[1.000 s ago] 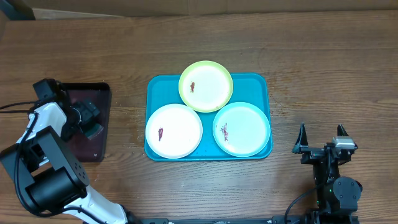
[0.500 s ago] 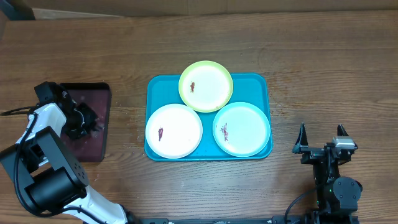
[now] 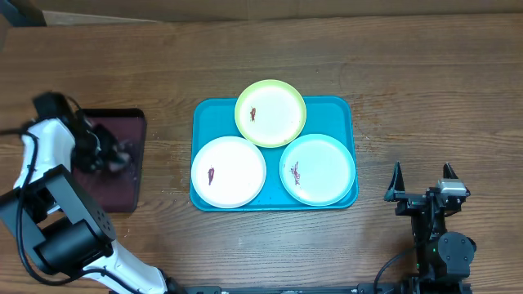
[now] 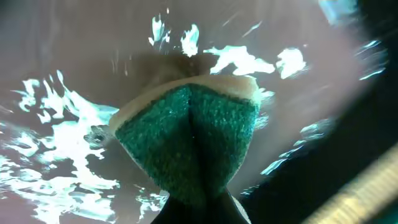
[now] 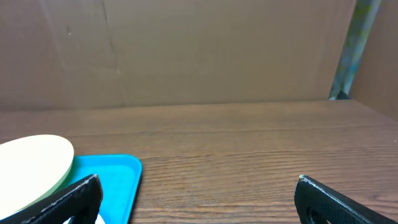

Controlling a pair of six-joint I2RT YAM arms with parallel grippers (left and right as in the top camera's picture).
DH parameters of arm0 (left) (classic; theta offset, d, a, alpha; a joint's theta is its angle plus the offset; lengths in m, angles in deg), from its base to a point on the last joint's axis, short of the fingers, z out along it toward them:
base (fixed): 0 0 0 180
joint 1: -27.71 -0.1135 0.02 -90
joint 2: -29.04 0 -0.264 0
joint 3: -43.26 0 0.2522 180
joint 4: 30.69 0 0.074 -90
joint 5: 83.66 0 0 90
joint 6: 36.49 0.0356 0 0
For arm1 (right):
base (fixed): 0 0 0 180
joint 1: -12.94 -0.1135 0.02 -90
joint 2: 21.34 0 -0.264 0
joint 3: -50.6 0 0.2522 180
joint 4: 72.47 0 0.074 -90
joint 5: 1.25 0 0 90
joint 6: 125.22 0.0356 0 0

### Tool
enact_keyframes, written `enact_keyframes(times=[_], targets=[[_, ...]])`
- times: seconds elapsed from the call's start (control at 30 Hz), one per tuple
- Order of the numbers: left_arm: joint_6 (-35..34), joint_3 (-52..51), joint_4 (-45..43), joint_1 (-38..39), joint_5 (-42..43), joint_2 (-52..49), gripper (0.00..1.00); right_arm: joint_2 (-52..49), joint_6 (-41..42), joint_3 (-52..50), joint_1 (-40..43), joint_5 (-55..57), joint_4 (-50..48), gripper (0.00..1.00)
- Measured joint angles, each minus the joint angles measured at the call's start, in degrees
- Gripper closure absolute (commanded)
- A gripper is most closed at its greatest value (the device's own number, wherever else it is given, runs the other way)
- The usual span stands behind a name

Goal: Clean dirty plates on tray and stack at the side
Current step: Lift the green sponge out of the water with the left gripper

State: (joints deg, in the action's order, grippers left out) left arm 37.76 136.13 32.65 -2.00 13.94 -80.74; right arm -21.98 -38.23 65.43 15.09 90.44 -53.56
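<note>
Three plates lie on the turquoise tray [image 3: 345,108]: a lime-green-rimmed plate [image 3: 270,113] at the back, a white plate [image 3: 228,171] front left and a pale aqua plate [image 3: 318,169] front right. Each has a small dark red smear. My left gripper [image 3: 114,155] is over the maroon tray [image 3: 114,188], shut on a green sponge [image 4: 189,137] that is pinched into a fold just above the wet tray floor. Far right of the tray, my right gripper [image 3: 423,184] stands open and holds nothing.
The maroon black-rimmed tray sits at the table's left edge and its floor shows wet glints. In the right wrist view, the turquoise tray's corner [image 5: 109,171] and the lime-green plate's edge [image 5: 31,162] lie at lower left. Bare wood runs between the trays.
My left gripper has shut on the green sponge in the maroon tray, and the arm has risen slightly. The right arm and the plates have not moved.
</note>
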Motion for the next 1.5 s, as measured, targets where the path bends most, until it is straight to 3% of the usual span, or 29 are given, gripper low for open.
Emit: enact_keyframes(times=[0.17,0.3,0.57,0.7,0.97,1.1,1.33,1.5], targets=[[0.02,9.9,4.61,0.0,-0.24,2.21,0.96,0.0,-0.02,0.0,0.0,0.0,0.04,0.0],[1.29,11.32,4.52,0.0,-0.61,5.22,0.96,0.0,-0.02,0.0,0.0,-0.02,0.0,0.0],[5.03,-2.67,-5.75,-0.02,0.35,4.2,0.96,0.0,0.0,0.0,0.0,0.0,0.0,0.0],[5.29,-2.69,-3.96,-0.74,6.1,2.93,0.96,0.0,-0.02,0.0,0.0,0.02,-0.04,0.0],[6.54,14.34,5.22,-7.56,24.5,3.06,0.96,0.0,0.0,0.0,0.0,0.0,0.0,0.0],[7.08,16.02,7.28,-10.82,28.61,3.58,0.96,0.0,0.0,0.0,0.0,0.0,-0.02,0.0],[10.25,4.7,-1.16,-11.89,30.58,3.67,0.96,0.0,0.0,0.0,0.0,-0.02,-0.02,0.0],[5.84,-8.31,-9.31,-12.09,33.09,2.14,0.96,0.0,0.0,0.0,0.0,0.0,0.0,0.0]])
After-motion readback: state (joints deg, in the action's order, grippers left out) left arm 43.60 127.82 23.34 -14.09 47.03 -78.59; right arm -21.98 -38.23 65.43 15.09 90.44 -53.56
